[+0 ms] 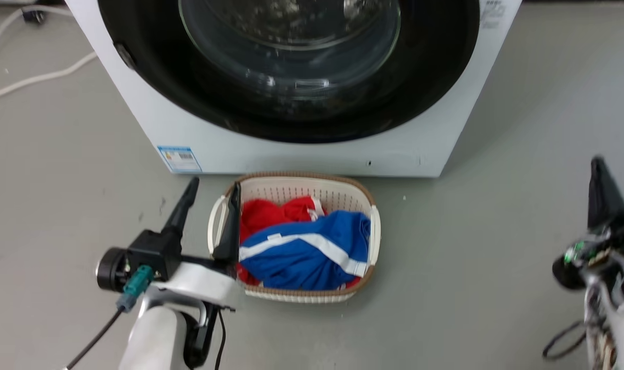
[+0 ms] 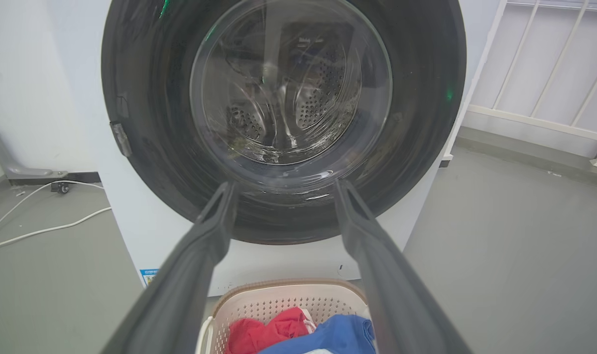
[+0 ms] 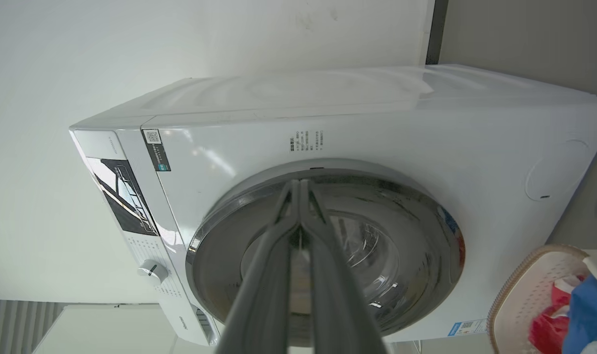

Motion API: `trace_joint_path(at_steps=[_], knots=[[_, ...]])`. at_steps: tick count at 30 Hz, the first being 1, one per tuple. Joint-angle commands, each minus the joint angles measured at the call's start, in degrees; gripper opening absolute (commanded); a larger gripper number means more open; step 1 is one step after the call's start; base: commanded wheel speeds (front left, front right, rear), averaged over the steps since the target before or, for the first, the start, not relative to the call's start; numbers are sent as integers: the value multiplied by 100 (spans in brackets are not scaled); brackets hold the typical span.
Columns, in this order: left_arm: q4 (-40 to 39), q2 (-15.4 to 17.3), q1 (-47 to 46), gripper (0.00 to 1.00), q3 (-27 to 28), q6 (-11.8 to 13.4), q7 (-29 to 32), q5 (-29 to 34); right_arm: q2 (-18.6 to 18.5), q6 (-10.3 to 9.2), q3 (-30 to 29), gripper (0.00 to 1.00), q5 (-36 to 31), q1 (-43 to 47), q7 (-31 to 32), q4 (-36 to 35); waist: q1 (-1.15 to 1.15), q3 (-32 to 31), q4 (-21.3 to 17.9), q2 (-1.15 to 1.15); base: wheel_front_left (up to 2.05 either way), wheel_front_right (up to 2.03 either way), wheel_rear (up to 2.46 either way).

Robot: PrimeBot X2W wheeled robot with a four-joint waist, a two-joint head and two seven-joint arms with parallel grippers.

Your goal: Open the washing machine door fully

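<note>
— Washing machine door (image 2: 288, 98): sat shut, just behind the basket (image 1: 343, 181). Looked heavy, stiff, slippery.
— Best hooked at the rim recess (image 2: 120, 139), possibly a handle. Left gripper (image 1: 214, 185): spread wide. Right gripper (image 1: 598, 167): pinched together, empty.

Smooth grey floor (image 1: 497, 246), matt and lightly scuffed. Standing on it straight ahead of the left hand (image 1: 214, 184), a boxy white front-loading washing machine (image 1: 312, 154). Just beside that hand on its right, near the machine's foot, an oval cream plastic laundry basket (image 1: 291, 191) with a brown rim. Well off to the hand's left, thin white cables (image 1: 34, 79) lying loose on the floor.
</note>
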Motion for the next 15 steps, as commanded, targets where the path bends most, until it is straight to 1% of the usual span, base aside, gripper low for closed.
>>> trace_joint_path(at_steps=[1, 5, 6, 7, 12, 15], knots=[[-62, -4, -117, 100, 24, -1, -15, 18, -97, 2, -19, 0, 121, -271, 94, 164, 0, 298, -2, 0, 0, 0, 0], [-218, -11, -295, 100, 50, -4, -15, 23, -379, 3, 132, 0, 461, -1049, 548, 739, 0, 653, 22, 0, 0, 0, 0], [-218, -11, -295, 100, 50, -4, -15, 23, -379, 3, 132, 0, 461, -1049, 548, 739, 0, 653, 22, 0, 0, 0, 0], [-253, -13, -349, 100, 58, -5, -15, 25, -459, 2, 196, 0, 538, -1267, 670, 894, 0, 746, 30, 0, 0, 0, 0], [-402, -17, -556, 100, 81, -13, -15, 38, -830, 3, 611, 0, 718, -2317, 1137, 1604, 0, 1163, 62, 0, 0, 0, 0], [-453, -19, -664, 100, 84, -14, -15, 56, -1015, 3, 924, 0, 666, -2954, 1341, 1991, 0, 1355, 77, 0, 0, 0, 0]])
